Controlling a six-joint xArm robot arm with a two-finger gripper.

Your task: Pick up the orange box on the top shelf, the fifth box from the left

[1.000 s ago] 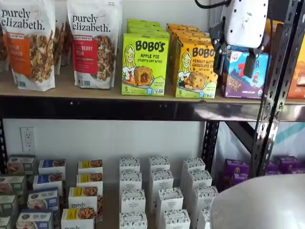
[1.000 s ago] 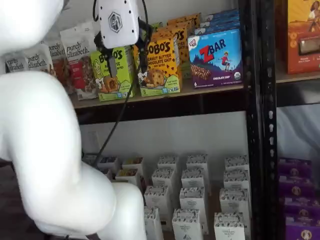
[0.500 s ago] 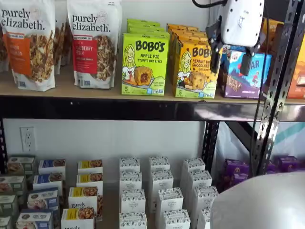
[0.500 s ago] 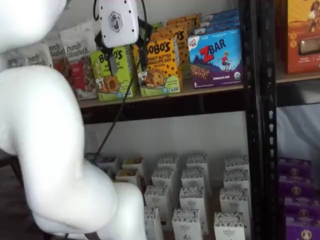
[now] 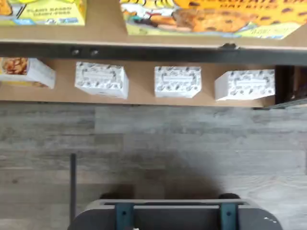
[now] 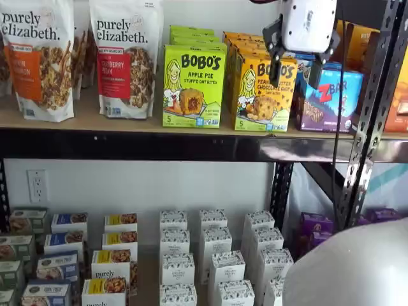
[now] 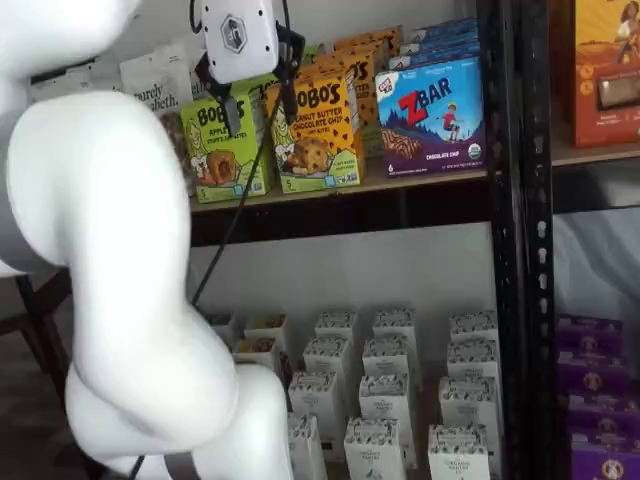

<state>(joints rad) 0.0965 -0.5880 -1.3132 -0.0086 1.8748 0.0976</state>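
Note:
The orange box [image 6: 256,95] is a yellow-orange Bobo's Peanut Butter Chocolate Chip carton. It stands upright at the front of the top shelf [image 6: 127,145], between a green box and a blue box, and shows in both shelf views [image 7: 318,135]. My gripper [image 6: 294,72] hangs in front of the shelf at the height of the carton's upper half. It has a white body and two black fingers with a plain gap between them. It is open, empty and short of the carton [image 7: 259,108]. In the wrist view the carton's front face [image 5: 216,19] lies beyond the black shelf beam [image 5: 144,51].
A green Bobo's Apple Pie box [image 6: 193,86] and granola bags [image 6: 126,57] stand left of the orange box. A blue ZBar box [image 6: 328,99] and a black upright [image 6: 370,108] are to its right. White cartons [image 6: 213,255] fill the lower shelf. My white arm [image 7: 110,250] blocks part of a shelf view.
My gripper has risen and shifted from in front of the ZBar box toward the orange box. The white arm has swung with it. The boxes have not moved.

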